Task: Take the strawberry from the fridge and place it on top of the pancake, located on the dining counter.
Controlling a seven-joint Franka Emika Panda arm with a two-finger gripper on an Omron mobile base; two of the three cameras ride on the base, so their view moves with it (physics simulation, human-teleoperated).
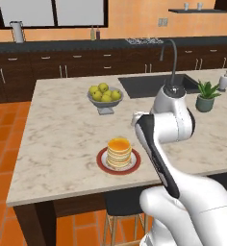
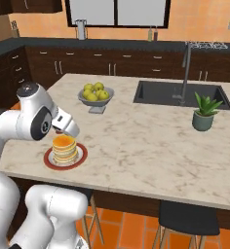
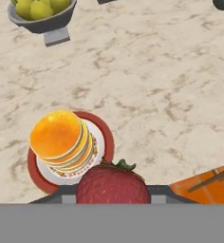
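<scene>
Gripper (image 3: 113, 197): clamped on the strawberry (image 3: 113, 184); we see its fingers only as dark bits, cut off at the frame's bottom.
Strawberry: red, green-capped, lower half hidden, hanging just beside the pancake (image 3: 60, 139).
Pancake: stacked on its red plate (image 3: 106, 135) near the worktop (image 1: 62, 120) edge; our arm hides the gripper in the left base view.
Fruit bowl (image 1: 105, 97): farther back, cropped in the hand view.
Sink (image 2: 180, 95): far side.
</scene>
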